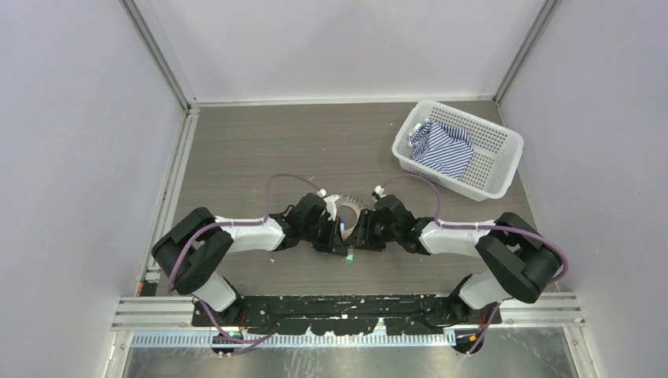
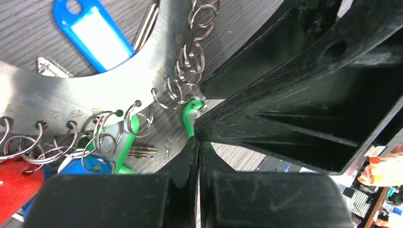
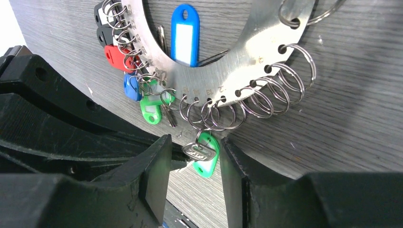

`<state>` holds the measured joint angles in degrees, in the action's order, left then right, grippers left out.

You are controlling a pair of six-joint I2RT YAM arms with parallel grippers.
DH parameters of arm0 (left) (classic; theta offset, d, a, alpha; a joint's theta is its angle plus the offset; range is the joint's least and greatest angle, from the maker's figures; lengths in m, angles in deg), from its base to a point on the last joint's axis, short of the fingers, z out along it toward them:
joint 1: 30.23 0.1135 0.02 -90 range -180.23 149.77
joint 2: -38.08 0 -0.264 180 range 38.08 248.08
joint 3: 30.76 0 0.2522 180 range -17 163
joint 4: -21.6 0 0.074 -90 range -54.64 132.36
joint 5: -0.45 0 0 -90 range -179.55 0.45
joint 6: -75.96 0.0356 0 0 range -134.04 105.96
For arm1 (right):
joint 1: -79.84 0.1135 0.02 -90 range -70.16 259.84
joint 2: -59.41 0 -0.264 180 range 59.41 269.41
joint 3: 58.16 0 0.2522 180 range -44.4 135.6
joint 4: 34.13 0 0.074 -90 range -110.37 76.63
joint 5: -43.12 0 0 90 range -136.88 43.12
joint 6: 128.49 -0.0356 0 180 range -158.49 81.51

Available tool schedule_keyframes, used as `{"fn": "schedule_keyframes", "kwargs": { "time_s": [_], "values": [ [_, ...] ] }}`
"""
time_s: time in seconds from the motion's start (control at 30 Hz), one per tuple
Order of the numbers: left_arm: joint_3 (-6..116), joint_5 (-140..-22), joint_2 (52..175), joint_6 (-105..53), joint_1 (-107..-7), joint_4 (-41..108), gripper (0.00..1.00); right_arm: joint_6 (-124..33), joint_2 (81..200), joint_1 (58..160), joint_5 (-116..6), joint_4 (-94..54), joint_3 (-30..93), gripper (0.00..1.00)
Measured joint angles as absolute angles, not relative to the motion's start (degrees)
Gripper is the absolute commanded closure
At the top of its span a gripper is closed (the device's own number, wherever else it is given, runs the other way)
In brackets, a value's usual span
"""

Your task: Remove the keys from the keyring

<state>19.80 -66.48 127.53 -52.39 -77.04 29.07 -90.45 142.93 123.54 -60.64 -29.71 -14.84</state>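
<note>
The keyring [image 1: 344, 206] is a flat grey metal arc lying on the table between both grippers. It also shows in the left wrist view [image 2: 71, 90] and the right wrist view [image 3: 228, 71]. Small wire rings along its rim carry keys with blue [image 3: 184, 35], red [image 3: 116, 57], black [image 3: 100, 19] and green [image 3: 151, 107] tags. My right gripper [image 3: 195, 156] is open, its fingers on either side of a metal key with a green tag [image 3: 207, 159] hanging from the near rim. My left gripper [image 2: 198, 140] is shut, its tips against that green tag [image 2: 190, 116]. I cannot tell whether it pinches anything.
A white perforated basket [image 1: 504, 177] holding a blue-and-white striped cloth [image 1: 443, 148] stands at the back right. Grey walls close in the table on three sides. The two grippers' tips almost touch at the keyring's near rim.
</note>
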Motion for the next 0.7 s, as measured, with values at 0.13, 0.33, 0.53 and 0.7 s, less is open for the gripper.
{"fn": "schedule_keyframes", "kwargs": {
  "time_s": [0.13,0.33,0.53,0.7],
  "values": [
    [17.70,-66.37,127.51,-54.55,-76.41,26.36,1.00,-93.23,143.37,123.56,-60.99,-31.42,-15.82,0.58],
    [13.76,-66.30,127.40,-60.11,-74.92,20.11,0.99,-96.48,143.66,123.50,-61.21,-34.70,-17.48,0.60],
    [11.12,-65.34,127.40,-65.31,-73.28,14.30,0.99,-98.65,143.63,123.11,-61.67,-37.60,-19.19,0.60],
    [9.55,-63.51,127.40,-69.15,-71.40,9.77,0.99,-99.24,143.55,122.78,-62.06,-39.57,-20.26,0.60]
  ]
}}
